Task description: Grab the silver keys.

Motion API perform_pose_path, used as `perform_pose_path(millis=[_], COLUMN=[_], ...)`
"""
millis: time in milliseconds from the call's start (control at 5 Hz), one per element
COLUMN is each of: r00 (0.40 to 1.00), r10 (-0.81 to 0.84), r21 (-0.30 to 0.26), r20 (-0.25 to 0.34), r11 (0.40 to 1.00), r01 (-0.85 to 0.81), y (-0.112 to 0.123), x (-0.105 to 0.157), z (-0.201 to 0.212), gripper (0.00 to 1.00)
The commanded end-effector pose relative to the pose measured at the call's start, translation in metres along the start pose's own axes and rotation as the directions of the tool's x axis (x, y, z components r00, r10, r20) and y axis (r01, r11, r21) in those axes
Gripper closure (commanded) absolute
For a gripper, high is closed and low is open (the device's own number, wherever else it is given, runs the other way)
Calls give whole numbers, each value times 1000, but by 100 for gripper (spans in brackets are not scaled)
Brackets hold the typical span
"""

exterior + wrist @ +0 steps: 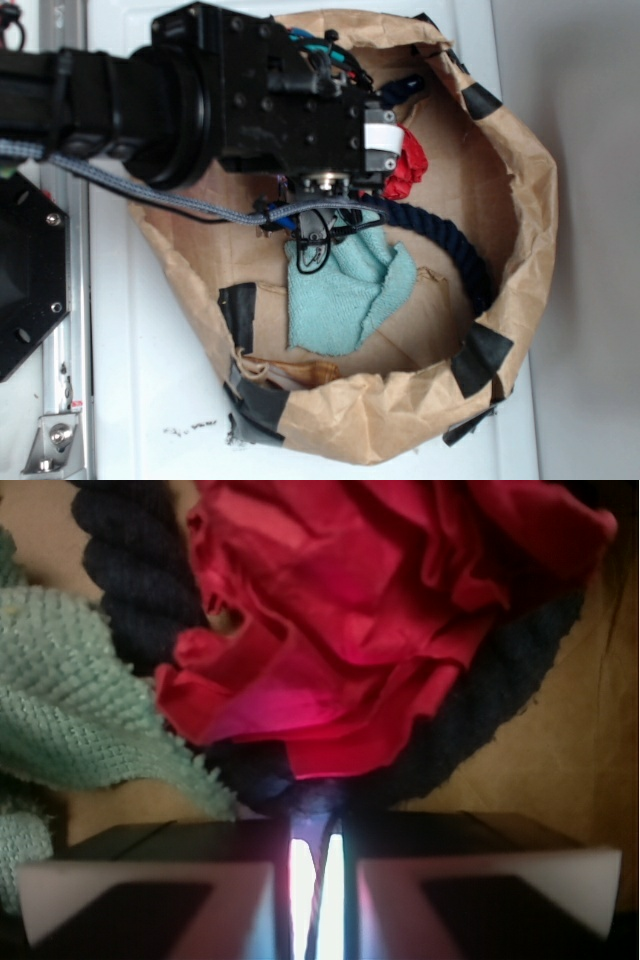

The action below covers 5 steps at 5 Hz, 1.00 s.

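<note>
the gripper (316, 880), fingers nearly pressed together and holding nothing i can see, hangs over the red cloth (380, 620) and rope (450, 245); no keys visible, so searching comes next.

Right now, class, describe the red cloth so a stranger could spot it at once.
Find the brown paper bag with its taped rim. Inside, a dark blue rope curves along the wall, and the red cloth lies crumpled on it. It is the only red thing, thin and crinkled, unlike the fuzzy teal cloth nearby.
</note>
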<state>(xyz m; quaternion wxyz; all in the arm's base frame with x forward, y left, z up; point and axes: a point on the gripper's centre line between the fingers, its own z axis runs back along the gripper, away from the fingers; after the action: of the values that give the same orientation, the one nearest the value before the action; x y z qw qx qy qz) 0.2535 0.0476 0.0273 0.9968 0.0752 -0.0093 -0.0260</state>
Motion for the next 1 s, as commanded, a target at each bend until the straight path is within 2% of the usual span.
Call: perform_pose_path(millis=[0, 200, 400, 600, 800], r00=[998, 989, 973, 978, 993], r10=[8, 16, 85, 70, 14], r21=[-9, -145, -287, -248, -198], r20=[55, 146, 214, 196, 116], r11=[1000, 989, 958, 969, 980], r01=[-8, 5, -21, -19, 9], y=[4, 19, 46, 39, 20], x=[6, 4, -3, -4, 1], z=[23, 72, 114, 110, 95], gripper=[100, 100, 100, 100, 100])
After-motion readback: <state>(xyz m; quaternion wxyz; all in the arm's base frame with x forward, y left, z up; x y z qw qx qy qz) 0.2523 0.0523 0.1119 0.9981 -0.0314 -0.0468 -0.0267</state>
